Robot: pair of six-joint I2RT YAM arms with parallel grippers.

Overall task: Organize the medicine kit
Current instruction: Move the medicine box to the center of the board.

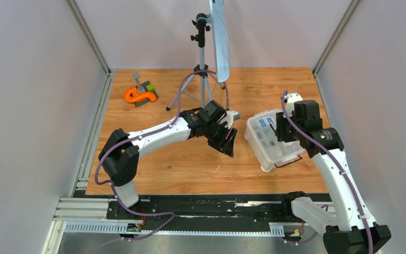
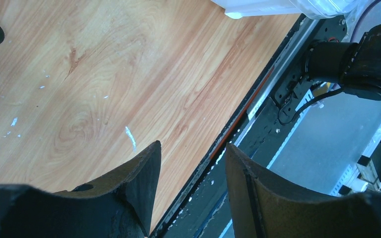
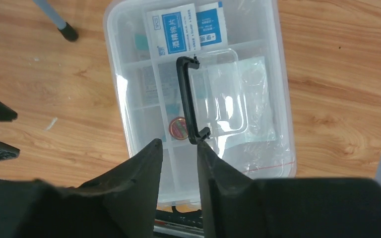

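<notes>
Your kit [image 1: 272,140] sits on the table [image 1: 180,164], right side, lid [image 3: 218,99] on, packets [image 3: 173,32] inside, so you look nearly done. Right gripper [image 3: 178,144] hangs above it, jaws apart, empty. Left gripper [image 2: 192,146] is also released, holding nothing.

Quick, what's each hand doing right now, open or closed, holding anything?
Left hand: open, empty.
Right hand: open, empty, over the handle.

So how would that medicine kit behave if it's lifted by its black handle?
Probably light: the white tub holds mostly thin packets. The black handle looks slim and sits mid-lid, so the tub should hang fairly level. Whether the clear lid is clipped down isn't visible; if not, it could lift off alone.
</notes>
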